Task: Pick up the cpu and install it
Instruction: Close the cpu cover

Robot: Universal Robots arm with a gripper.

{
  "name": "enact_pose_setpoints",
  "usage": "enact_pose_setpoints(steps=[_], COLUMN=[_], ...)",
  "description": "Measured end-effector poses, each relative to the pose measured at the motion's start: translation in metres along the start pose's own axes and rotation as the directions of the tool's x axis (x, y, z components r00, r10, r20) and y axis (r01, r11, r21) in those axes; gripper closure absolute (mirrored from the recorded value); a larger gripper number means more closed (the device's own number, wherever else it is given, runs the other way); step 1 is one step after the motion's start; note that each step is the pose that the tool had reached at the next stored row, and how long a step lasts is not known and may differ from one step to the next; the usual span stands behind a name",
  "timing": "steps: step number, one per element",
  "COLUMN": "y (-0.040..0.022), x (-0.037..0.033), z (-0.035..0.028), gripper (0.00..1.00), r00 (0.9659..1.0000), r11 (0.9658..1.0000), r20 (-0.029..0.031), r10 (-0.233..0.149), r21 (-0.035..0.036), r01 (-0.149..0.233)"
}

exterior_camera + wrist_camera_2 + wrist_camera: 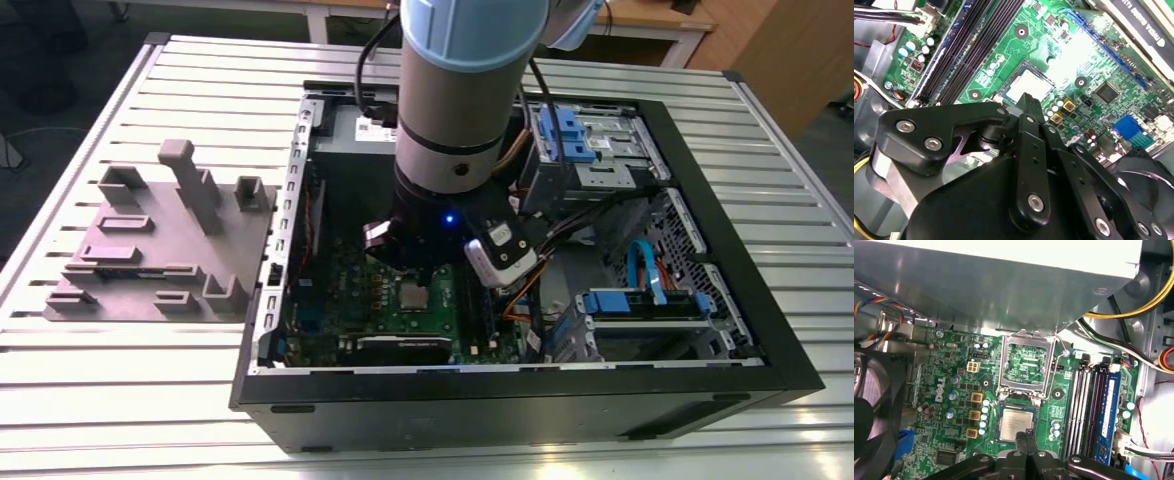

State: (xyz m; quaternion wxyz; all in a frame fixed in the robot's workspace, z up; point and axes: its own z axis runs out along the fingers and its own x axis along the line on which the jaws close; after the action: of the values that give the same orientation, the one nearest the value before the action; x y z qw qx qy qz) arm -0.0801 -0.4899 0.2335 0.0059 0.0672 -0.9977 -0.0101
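The cpu (1018, 422), a small square chip with a silvery top, lies flat in its socket on the green motherboard (954, 385). The socket's silver metal frame (1026, 365) stands swung open beside it. My gripper (1026, 434) hangs just above one edge of the cpu (1029, 85), its two black fingers pressed together with nothing between them. In the exterior view my arm reaches down into the open computer case, and the cpu (416, 296) shows just below the gripper (416, 272). The gripper (1029, 102) tip points at the chip's rim in the second wrist view.
The black computer case (747, 385) walls in the motherboard (387, 318). Memory slots (1089, 405) run beside the socket; yellow and black cables (1119, 315) and a fan (874, 405) lie close. A grey-mauve block with posts (160, 250) sits on the slatted table at the exterior view's left.
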Motion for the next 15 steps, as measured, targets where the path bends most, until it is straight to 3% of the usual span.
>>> enact_pose_setpoints(steps=[15], y=[0.0], x=[-0.0006], z=[0.0001], gripper=[0.9], r00=[1.0], r11=[1.0], r20=[-0.0002], r10=[-0.009], r21=[0.0001], r01=[0.009])
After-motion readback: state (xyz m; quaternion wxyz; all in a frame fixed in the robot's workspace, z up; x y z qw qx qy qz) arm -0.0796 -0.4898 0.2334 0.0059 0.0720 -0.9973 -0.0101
